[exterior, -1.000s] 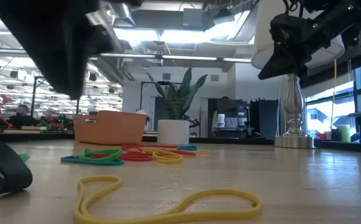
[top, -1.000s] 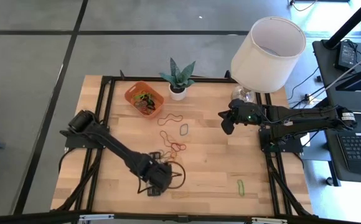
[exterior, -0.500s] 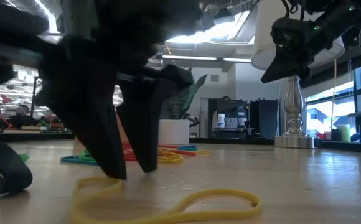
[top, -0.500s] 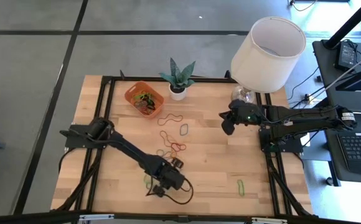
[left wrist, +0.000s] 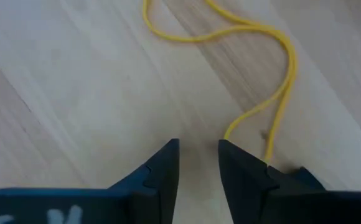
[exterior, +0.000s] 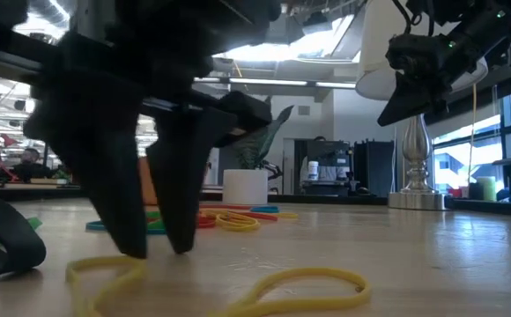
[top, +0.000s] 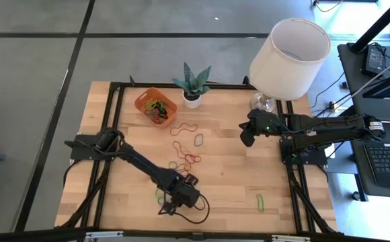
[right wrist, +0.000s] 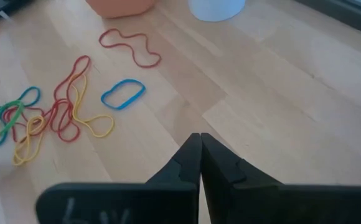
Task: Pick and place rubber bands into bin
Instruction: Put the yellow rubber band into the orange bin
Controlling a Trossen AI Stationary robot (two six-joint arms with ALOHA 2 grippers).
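I see the left gripper [exterior: 160,251] filling the frame's left, fingertips parted just above a yellow rubber band [exterior: 238,295] along the bottom. The right gripper [exterior: 396,107] hangs upper right, before the lamp [exterior: 411,150].

the table [top: 228,175] is showing pale wood planks, smooth and matt, framed by black metal rails [top: 296,181]. the bands [right wrist: 75,112] are looking like thin matt rubber. the bin [top: 156,106] is looking like smooth orange plastic. the left gripper [left wrist: 198,163] is showing matt black plastic fingers. the lamp shade [top: 290,48] is looking like white cloth.
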